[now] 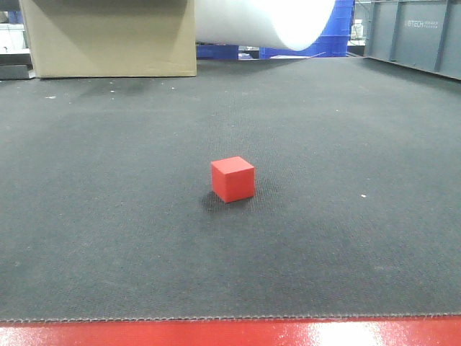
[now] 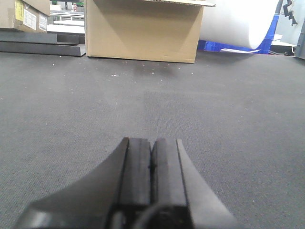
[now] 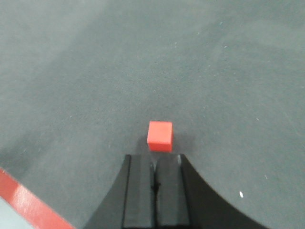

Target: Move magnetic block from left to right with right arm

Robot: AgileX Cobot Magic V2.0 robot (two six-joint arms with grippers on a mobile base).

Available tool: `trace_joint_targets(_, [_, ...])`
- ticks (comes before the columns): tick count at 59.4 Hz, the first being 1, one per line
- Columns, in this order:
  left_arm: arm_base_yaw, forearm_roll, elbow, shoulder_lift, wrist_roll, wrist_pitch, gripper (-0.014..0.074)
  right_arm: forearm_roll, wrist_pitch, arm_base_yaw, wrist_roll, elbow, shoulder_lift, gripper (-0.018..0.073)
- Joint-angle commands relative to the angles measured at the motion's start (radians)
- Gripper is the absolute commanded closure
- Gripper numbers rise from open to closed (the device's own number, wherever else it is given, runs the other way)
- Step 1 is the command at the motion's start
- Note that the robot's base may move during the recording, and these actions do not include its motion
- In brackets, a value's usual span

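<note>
Left tool [image 2: 152,157] and right tool [image 3: 154,174] both closed.

block [image 1: 233,179] on mat [image 1: 108,216], box [image 1: 108,37] behind

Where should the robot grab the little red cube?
Probably by two opposite side faces of the red cube, coming down from above. It sits flat and alone on the dark mat, sides free. The right gripper is shut and must open first.

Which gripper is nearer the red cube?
Right. The right gripper hovers just behind the cube, shut. The left gripper, also shut, has no cube in its view.
</note>
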Motion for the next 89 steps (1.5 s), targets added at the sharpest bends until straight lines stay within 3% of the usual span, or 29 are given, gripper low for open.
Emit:
trace_joint_targets(1, [0.001, 0.0, 0.01, -0.01, -0.004, -0.09, 0.0713, -0.007, -0.162, -0.005, -0.01, 0.095, -0.139, 0.0512])
trace_joint_targets(16, [0.001, 0.0, 0.01, -0.01, -0.004, -0.09, 0.0712, 0.0, -0.267, -0.005, -0.01, 0.349, -0.474, 0.0512])
trace_joint_targets(27, [0.001, 0.0, 0.01, -0.01, -0.004, -0.09, 0.0713, -0.002, -0.272, -0.005, -0.01, 0.418, -0.619, 0.0512])
trace_joint_targets(66, [0.001, 0.0, 0.01, -0.01, -0.004, -0.09, 0.0712, -0.021, -0.278, -0.016, -0.01, 0.424, -0.64, 0.0512])
trace_joint_targets(72, [0.001, 0.0, 0.01, -0.01, -0.004, -0.09, 0.0713, -0.021, -0.295, -0.097, -0.013, 0.457, -0.64, 0.0512])
trace_joint_targets(79, [0.001, 0.0, 0.01, -0.01, -0.004, -0.09, 0.0713, -0.02, -0.324, -0.263, -0.013, 0.528, -0.644, 0.0512])
trace_joint_targets(89, [0.001, 0.0, 0.01, -0.01, -0.004, -0.09, 0.0713, -0.019, -0.484, -0.476, -0.027, 0.7, -0.713, 0.0512])
